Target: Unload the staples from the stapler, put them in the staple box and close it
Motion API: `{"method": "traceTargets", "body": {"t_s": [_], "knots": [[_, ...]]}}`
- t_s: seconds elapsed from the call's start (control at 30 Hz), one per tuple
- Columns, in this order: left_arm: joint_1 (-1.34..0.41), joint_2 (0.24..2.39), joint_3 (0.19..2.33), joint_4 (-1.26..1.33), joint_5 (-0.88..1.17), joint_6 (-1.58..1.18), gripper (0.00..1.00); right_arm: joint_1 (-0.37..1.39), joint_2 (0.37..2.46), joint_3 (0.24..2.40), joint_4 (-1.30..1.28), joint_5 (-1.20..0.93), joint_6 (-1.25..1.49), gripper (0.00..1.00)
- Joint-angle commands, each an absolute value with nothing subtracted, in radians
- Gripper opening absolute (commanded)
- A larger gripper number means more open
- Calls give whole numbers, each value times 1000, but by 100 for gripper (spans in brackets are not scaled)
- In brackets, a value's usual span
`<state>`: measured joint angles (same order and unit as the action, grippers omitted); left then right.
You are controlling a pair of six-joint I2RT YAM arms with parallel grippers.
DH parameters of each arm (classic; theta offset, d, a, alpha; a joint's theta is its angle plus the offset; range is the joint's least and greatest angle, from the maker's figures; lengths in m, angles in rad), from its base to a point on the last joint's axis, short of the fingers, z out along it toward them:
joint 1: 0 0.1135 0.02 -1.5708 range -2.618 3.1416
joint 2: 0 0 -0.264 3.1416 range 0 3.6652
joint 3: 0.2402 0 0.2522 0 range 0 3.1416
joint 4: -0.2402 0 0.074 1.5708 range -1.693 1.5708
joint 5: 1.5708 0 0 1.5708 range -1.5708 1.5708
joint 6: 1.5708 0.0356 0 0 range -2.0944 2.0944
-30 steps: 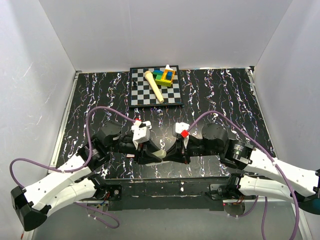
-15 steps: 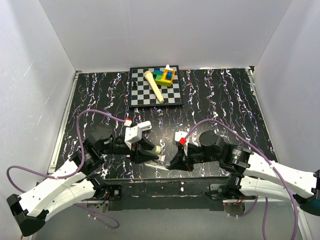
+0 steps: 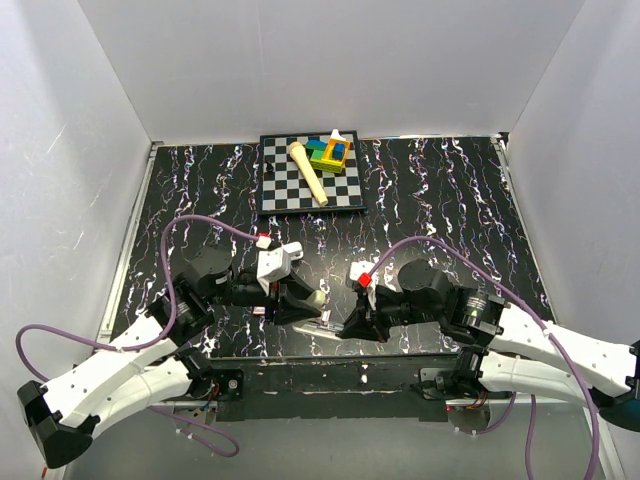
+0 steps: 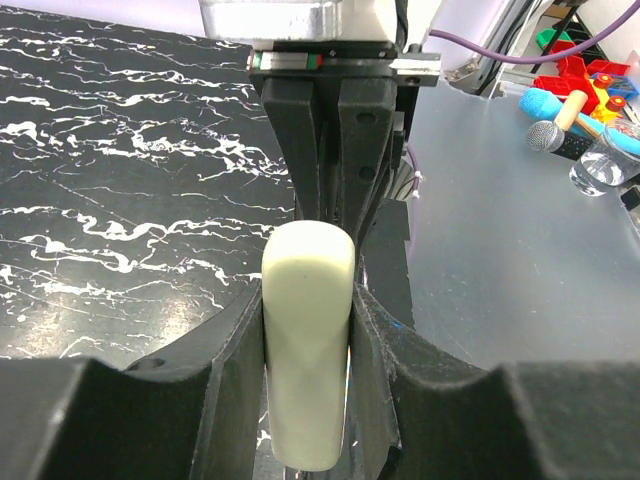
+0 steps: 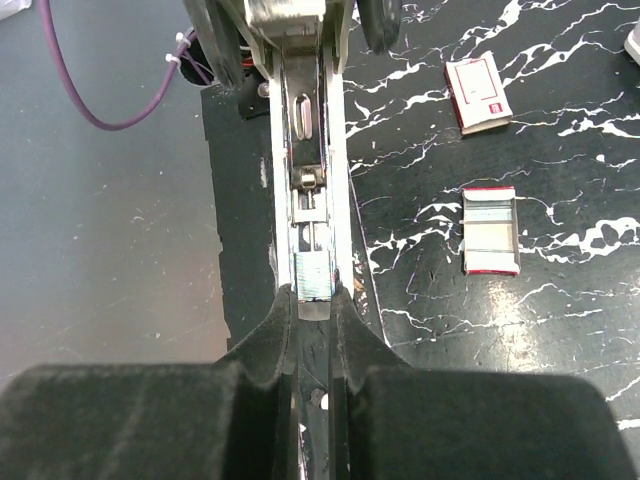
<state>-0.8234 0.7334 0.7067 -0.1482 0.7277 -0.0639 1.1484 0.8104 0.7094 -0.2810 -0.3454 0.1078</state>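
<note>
The stapler is hinged open and held between both grippers near the table's front edge. My left gripper (image 3: 300, 298) is shut on its cream top cover (image 4: 308, 340), which fills the gap between the fingers (image 4: 232, 385). My right gripper (image 3: 350, 325) is shut on the stapler's metal magazine rail (image 5: 312, 150), which runs away from the fingers (image 5: 268, 340). A short silvery strip of staples (image 5: 313, 277) lies in the rail just ahead of the right fingertips. In the top view the rail (image 3: 325, 323) shows between the two grippers.
A small red-and-white box (image 5: 478, 94) and its open tray (image 5: 491, 230) lie on the black marbled table beside the rail. A chessboard (image 3: 345, 195) at the back centre carries a wooden pin (image 3: 308, 172) and coloured blocks (image 3: 328, 152). White walls enclose the table.
The right gripper has drawn slightly toward the near edge with its part of the stapler. It has hinged open, the cream top going with the left gripper, the rail with the right.
</note>
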Motion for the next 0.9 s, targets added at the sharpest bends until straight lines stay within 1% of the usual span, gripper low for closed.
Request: {"method": "traceTargets", "body": {"t_s": [0.0,0.53,0.73,0.87], "knots": [[-807,750,755,-67,689,-38,0,1164,810,784,-399,-310,150,1],[-808,761,749,-104,603,-31,0,1164,779,914,-535,-203,95,1],[-807,747,732,-83,554,-43,0,1164,773,974,-612,-173,83,19],[-808,755,730,-78,511,-49,0,1164,765,1014,-661,-150,74,25]]}}
